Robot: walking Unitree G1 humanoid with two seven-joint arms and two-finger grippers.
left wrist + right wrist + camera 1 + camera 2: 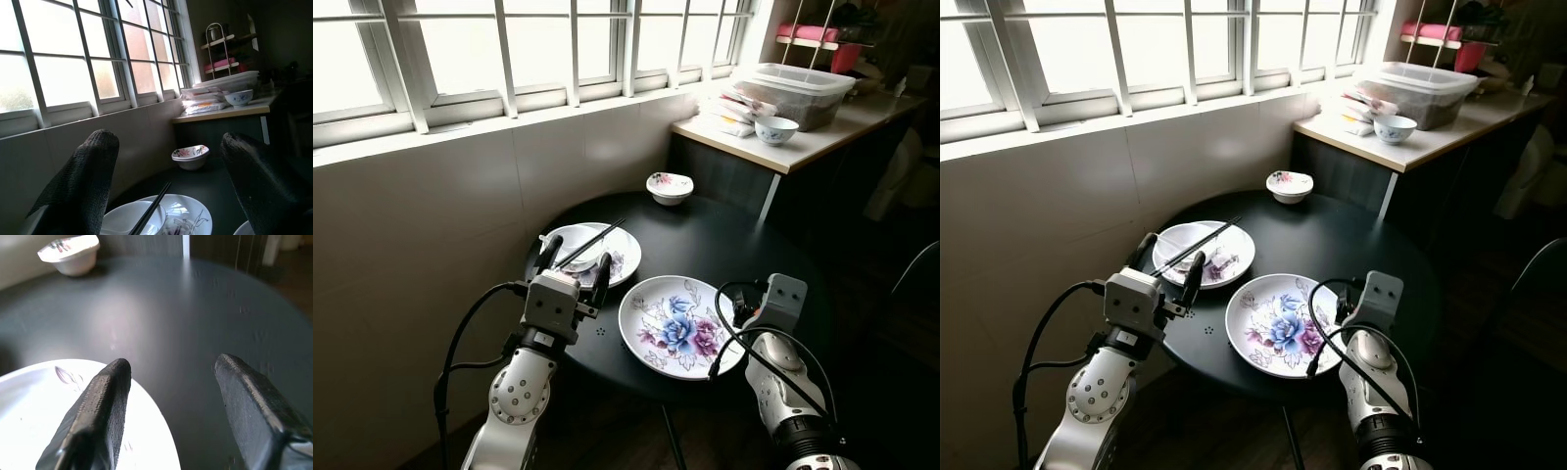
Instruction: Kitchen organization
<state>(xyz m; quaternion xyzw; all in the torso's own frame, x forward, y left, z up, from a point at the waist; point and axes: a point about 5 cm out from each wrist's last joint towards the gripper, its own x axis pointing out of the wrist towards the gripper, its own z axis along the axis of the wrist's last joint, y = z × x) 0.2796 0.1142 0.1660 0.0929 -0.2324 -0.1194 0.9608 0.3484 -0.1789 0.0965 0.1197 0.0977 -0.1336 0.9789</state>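
- The left claw (574,262) is held spread wide and empty, just above the near rim of a small plate (619,257).
- A white bowl (570,241) with black chopsticks (590,244) laid across it is seen resting on that plate.
- The right claw (171,382) is held wide open, holding nothing, over the right edge of the large floral plate (677,324).
- A small floral bowl (670,186) is set at the far side of the round black counter (724,240), well apart from both plates.

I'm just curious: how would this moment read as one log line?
left gripper: open, near plate with chopsticks | right gripper: open, over floral plate rim | nothing held
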